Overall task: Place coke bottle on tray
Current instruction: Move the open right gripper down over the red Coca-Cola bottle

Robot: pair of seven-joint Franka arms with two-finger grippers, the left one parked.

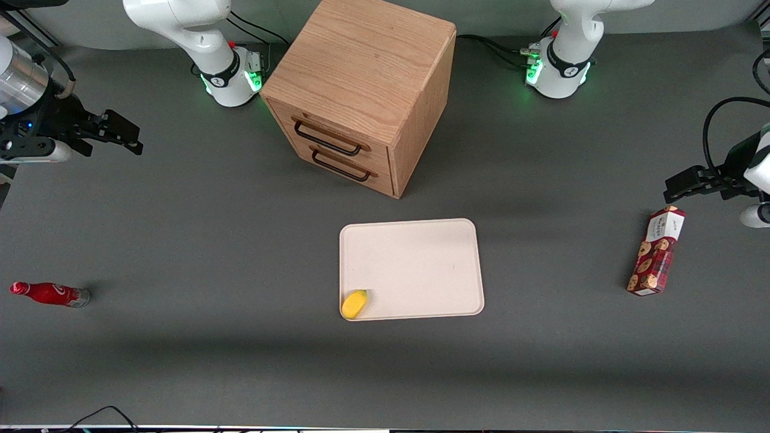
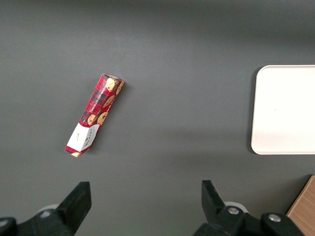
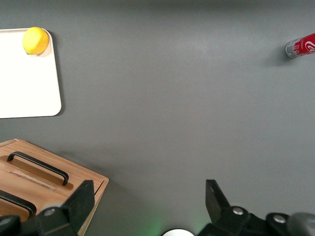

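Note:
The coke bottle (image 1: 49, 293) is small, slim and red with a red cap. It lies on its side on the grey table at the working arm's end, near the front camera. Part of it shows in the right wrist view (image 3: 301, 46). The pale beige-pink tray (image 1: 421, 258) lies flat in the middle of the table, in front of the wooden cabinet; it also shows in the right wrist view (image 3: 24, 83). My right gripper (image 1: 120, 135) is open and empty, raised well above the table, farther from the front camera than the bottle. Its fingers (image 3: 78, 204) stand wide apart.
A wooden drawer cabinet (image 1: 361, 90) with two black handles stands farther from the camera than the tray. A small yellow fruit-like object (image 1: 354, 303) lies on the tray's near corner. A red cookie box (image 1: 657, 251) lies toward the parked arm's end.

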